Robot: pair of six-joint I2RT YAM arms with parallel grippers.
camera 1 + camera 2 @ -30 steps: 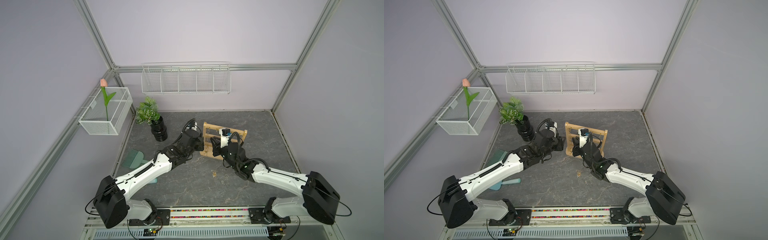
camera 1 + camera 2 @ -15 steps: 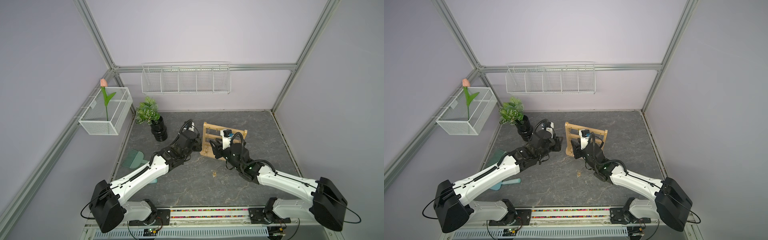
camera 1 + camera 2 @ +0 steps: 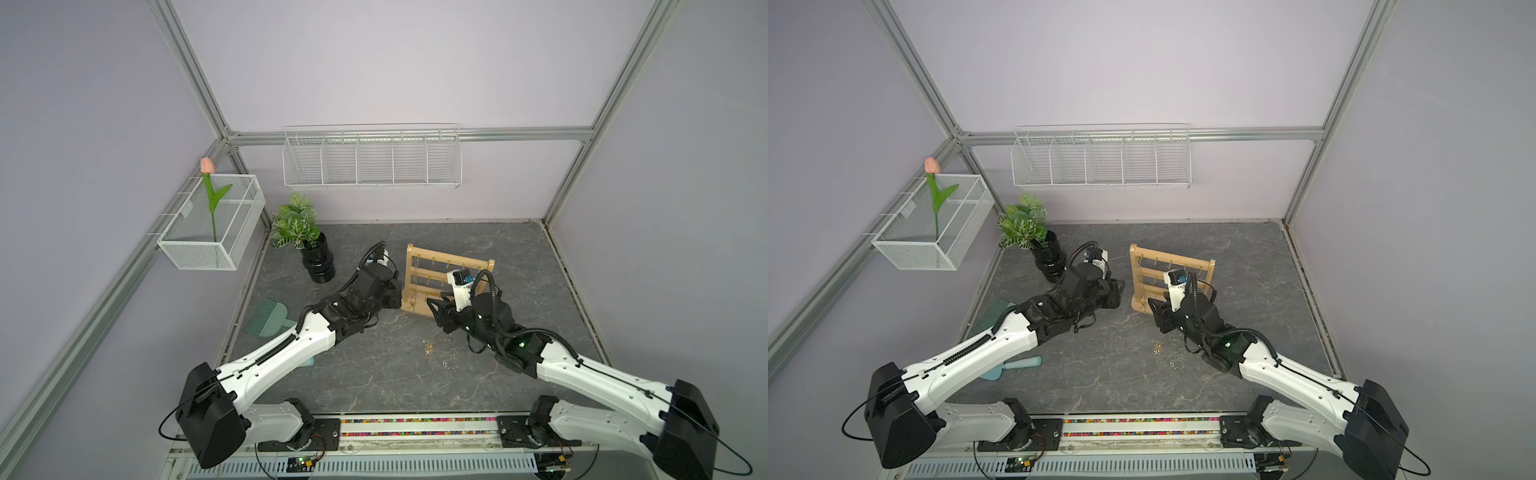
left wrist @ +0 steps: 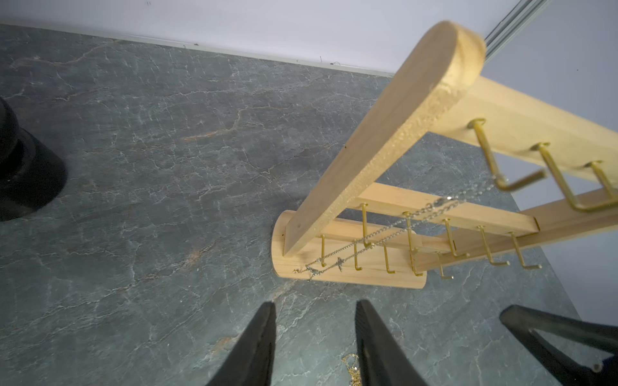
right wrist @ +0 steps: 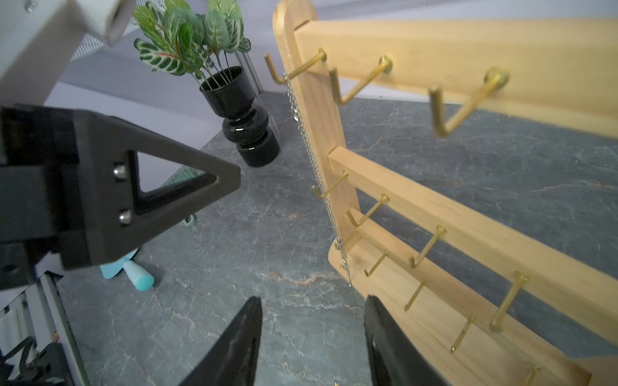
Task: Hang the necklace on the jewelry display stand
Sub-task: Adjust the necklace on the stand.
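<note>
The jewelry display stand (image 3: 451, 266) (image 3: 1173, 264) is a light wooden rack with gold hooks, standing mid-table. A thin chain necklace (image 4: 394, 230) (image 5: 312, 160) hangs from the end hook of the top crossbar, down along the left upright to the base. My left gripper (image 3: 395, 291) (image 4: 316, 305) hovers just left of the stand, open and holding nothing. My right gripper (image 3: 436, 307) (image 5: 314, 299) sits in front of the stand's base, also open with nothing between its fingers. Neither touches the necklace.
Loose gold jewelry (image 3: 428, 347) lies on the slate floor in front of the stand, with a second small piece (image 3: 448, 364) beside it. A black vase with a plant (image 3: 318, 262) stands left of the stand. A teal dustpan (image 3: 268, 320) lies at the left. White wire baskets (image 3: 372, 158) hang on the walls.
My right gripper has opened wider and drawn back from the stand toward the front. The left gripper has barely shifted. The necklace stays on its hook.
</note>
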